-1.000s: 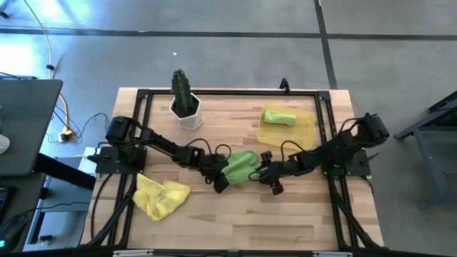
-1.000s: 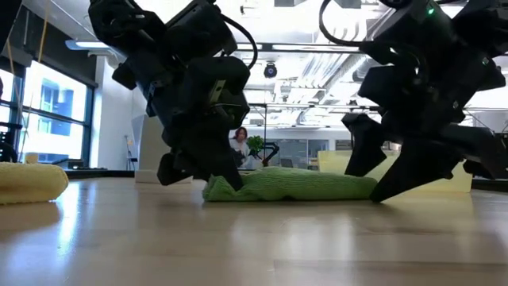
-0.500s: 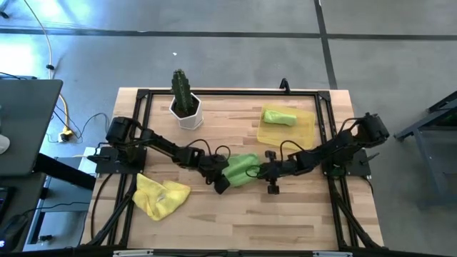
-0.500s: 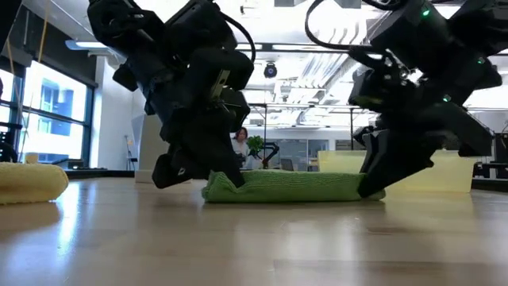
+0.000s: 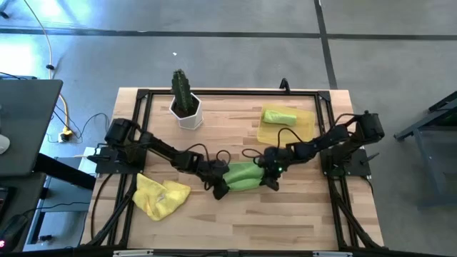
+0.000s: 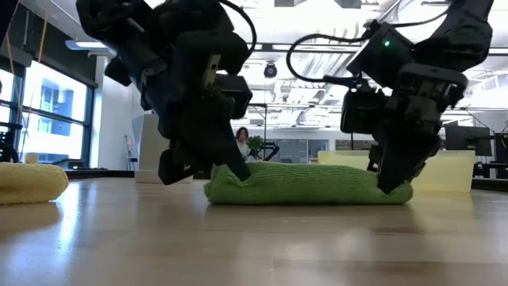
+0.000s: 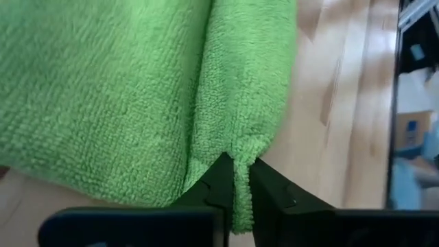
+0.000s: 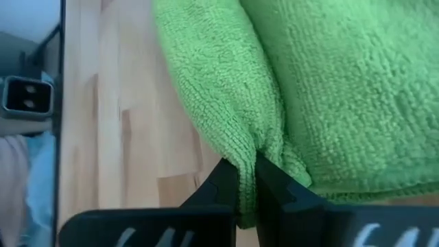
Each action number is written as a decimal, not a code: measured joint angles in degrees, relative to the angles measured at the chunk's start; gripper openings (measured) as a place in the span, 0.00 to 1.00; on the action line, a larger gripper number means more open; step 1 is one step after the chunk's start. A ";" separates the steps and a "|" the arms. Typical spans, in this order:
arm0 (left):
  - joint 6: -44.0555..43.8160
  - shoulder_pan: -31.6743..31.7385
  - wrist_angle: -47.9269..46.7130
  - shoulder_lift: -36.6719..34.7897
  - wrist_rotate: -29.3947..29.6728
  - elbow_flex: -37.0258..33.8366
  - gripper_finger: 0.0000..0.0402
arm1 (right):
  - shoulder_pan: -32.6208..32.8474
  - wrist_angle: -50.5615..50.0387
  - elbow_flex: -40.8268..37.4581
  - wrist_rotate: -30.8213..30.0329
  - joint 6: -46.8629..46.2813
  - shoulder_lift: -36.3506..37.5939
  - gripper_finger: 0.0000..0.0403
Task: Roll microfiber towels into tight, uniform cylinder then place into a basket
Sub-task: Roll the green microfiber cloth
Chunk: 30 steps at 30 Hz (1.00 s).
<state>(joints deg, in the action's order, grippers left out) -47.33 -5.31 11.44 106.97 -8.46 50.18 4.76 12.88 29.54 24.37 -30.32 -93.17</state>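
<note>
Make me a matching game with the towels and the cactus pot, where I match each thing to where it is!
Things:
1. rolled green towel
2. yellow towel
3. middle green towel
4. cactus pot

Places:
A. pinched at both ends by the left gripper and right gripper
B. in the basket
C. at the table's far edge
D. crumpled at the near left

Pairs: 1-B, 2-D, 3-A, 4-C

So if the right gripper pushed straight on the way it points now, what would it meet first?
The right gripper is shut on the rolled lime green microfiber towel, so it would press into that cloth first; what lies beyond is unclear.
</note>
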 joint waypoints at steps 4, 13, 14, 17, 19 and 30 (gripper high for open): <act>5.25 -0.69 0.00 -0.05 3.85 0.02 0.15 | -1.16 -0.93 0.00 1.17 -3.79 0.06 0.00; 31.61 -0.82 -1.11 -2.51 11.81 0.08 0.34 | -2.08 -2.95 0.09 5.44 -11.22 0.15 0.00; 35.69 -0.82 -1.59 -3.26 13.82 0.02 0.35 | -2.19 -3.35 0.09 6.15 -11.96 0.19 0.00; 44.83 -1.30 -2.82 -5.96 19.45 0.68 0.35 | -2.19 -4.20 0.13 6.58 -13.72 0.23 0.00; 48.98 -1.91 -5.22 -7.86 22.27 1.66 0.35 | -2.19 -5.05 0.15 6.92 -15.00 0.24 0.00; 53.27 -9.70 -5.35 -6.75 22.77 3.23 0.35 | -2.15 -5.52 0.09 6.97 -15.71 0.26 0.00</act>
<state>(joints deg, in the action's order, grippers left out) 5.93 -15.01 6.09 100.22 14.31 53.41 2.61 7.36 29.63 31.33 -46.04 -92.90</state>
